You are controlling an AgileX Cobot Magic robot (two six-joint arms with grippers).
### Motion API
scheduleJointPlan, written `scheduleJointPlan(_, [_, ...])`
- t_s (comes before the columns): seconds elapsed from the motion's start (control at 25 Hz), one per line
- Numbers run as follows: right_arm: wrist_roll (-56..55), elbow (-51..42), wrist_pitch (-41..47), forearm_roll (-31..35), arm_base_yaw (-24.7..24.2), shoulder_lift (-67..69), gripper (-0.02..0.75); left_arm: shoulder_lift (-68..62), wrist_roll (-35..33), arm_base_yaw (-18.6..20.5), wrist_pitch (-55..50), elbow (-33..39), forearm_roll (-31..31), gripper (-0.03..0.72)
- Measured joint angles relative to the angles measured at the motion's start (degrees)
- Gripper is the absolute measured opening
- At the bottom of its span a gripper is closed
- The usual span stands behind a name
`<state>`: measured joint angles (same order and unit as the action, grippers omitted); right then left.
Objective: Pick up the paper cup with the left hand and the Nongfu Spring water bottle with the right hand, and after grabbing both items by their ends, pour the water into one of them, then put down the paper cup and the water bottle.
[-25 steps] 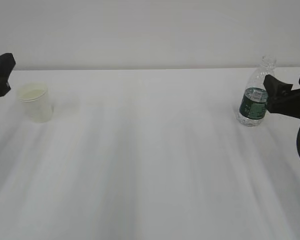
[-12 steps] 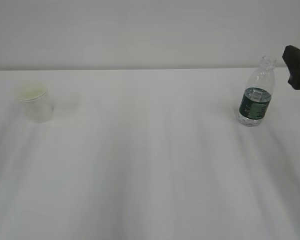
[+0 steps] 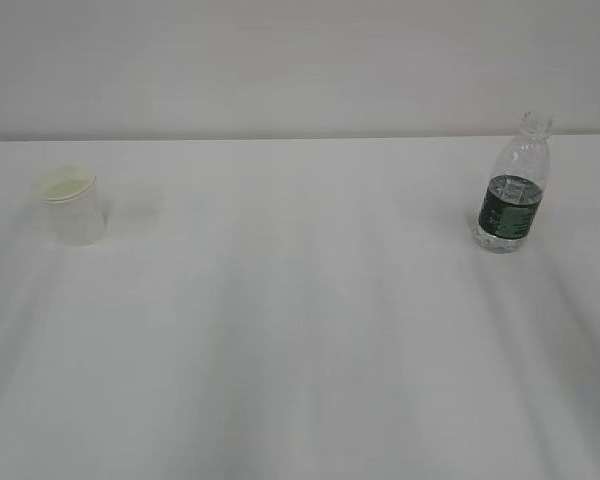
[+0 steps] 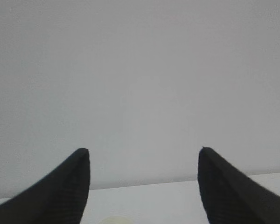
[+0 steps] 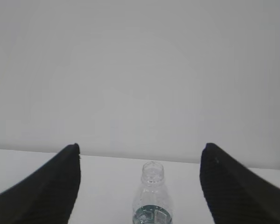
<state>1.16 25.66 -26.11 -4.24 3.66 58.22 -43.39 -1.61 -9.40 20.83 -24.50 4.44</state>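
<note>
Your cup (image 3: 71,205) stands at nine o'clock on the counter (image 3: 300,330), the bottle (image 3: 514,186) well apart at three. Both pincers (image 4: 142,186) (image 5: 140,184) gape open, empty. Judge the cup light and crushable: pinch it gently low down. The bottle is thin, uncapped, bottom-heavy: take its labelled base.

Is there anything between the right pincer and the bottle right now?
Nothing visible. In the right wrist view the open right pincer looks straight at the bottle, with only bare table between. In the exterior view the bottle stands alone, far from the cup.
</note>
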Motion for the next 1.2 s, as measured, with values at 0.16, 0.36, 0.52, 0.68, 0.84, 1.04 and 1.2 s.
scheduleJointPlan(0.16, [-0.02,0.00,5.60,-1.07,0.00,-6.17,0.594,4.56,-0.09,0.00,-9.02,-1.74,0.00,0.515])
scheduleJointPlan(0.36, [-0.02,-0.10,13.76,-2.70,0.00,-13.52,0.594,8.71,-0.09,0.00,-19.26,-7.36,-0.57,0.513])
scheduleJointPlan(0.52, [-0.02,-0.10,19.51,-3.52,0.00,-19.51,0.593,11.04,-0.09,0.00,-25.88,-10.03,-1.24,0.505])
scheduleJointPlan(0.68, [-0.12,0.51,26.11,-4.42,0.00,-24.41,0.593,13.28,-0.12,0.00,-33.18,-12.66,-3.40,0.504])
scheduleJointPlan(0.84, [-0.12,1.78,33.00,-4.51,0.00,-27.57,0.593,15.60,-0.21,0.00,-41.26,-14.40,-5.08,0.503])
scheduleJointPlan(1.04, [-0.12,4.48,43.40,-3.64,0.00,-30.52,0.593,19.53,-0.21,0.00,-53.18,-16.08,-6.42,0.503])
scheduleJointPlan(1.2, [-0.12,7.14,51.86,-0.58,0.00,-34.13,0.592,23.61,-0.21,0.00,-59.77,-17.30,-7.82,0.503])
